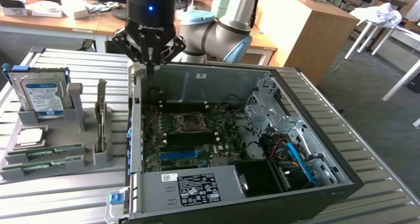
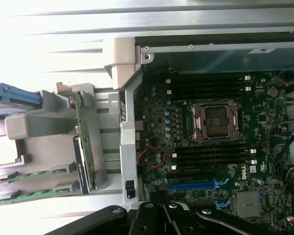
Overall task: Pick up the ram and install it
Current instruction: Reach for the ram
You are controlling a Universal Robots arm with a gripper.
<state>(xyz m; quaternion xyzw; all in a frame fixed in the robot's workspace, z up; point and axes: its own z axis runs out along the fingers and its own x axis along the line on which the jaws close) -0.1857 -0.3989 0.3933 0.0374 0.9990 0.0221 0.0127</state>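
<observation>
Exterior view: the gripper (image 1: 150, 70), a black linkage hand on the grey jointed arm, hangs at upper centre over the far rim of the open computer case (image 1: 203, 83). Its jaws are pinched together with nothing between them. The ram (image 1: 45, 152) is in the exterior view's lower left, well apart from the gripper. It is a thin green stick lying on its long edge in a slot of the grey moulded holder (image 1: 98, 160), with a twin stick (image 1: 41, 166) just in front of it. The holder also carries a silver hard drive (image 1: 43, 98) with a white-blue label and a taller upright card (image 1: 102, 111). Judgement: the pick has not begun and nothing is installed, so the whole job is left. Case interior is bare stamped steel, and the motherboard (image 1: 190, 150) is dark green and crowded. Wrist view: the black gripper (image 2: 159, 218) linkage sits at the frame edge with the jaws closed and empty. Both green sticks sit in the holder, the ram (image 2: 32, 175) beside its twin stick (image 2: 32, 197), with the upright card (image 2: 83, 147) between them and the case wall. On the board, long black memory slots (image 2: 210, 156) with white end latches flank the square metal CPU socket (image 2: 215, 120). The slots appear empty.
</observation>
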